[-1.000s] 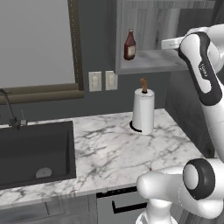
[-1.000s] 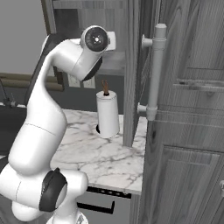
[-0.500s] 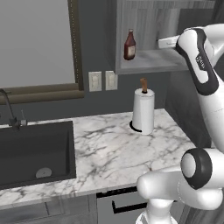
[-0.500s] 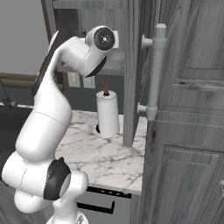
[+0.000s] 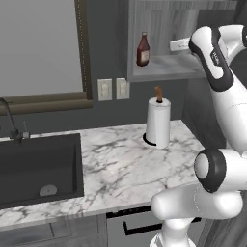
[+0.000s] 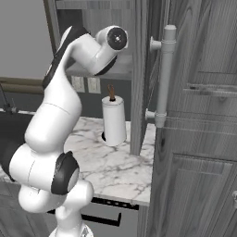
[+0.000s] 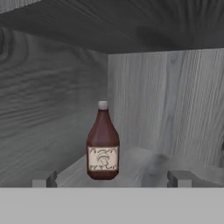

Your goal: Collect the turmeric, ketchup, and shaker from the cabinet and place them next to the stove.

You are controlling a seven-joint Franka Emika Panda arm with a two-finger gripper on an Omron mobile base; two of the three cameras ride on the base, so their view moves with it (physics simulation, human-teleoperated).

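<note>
Left base view: the ketchup [image 5: 143,49] stands upright on the cabinet [image 5: 166,67] shelf, toward its left end, with the arm reaching in from the right; a paper-towel roll [image 5: 157,123] stands on the marble bench [image 5: 125,164] below. Right base view: the arm's raised wrist hides the ketchup on the shelf. Hand view: the pincer [image 7: 112,178] is spread wide and empty, the bottle standing farther in, between its tips. A hurried advance could topple the slim bottle against the back wall.
</note>
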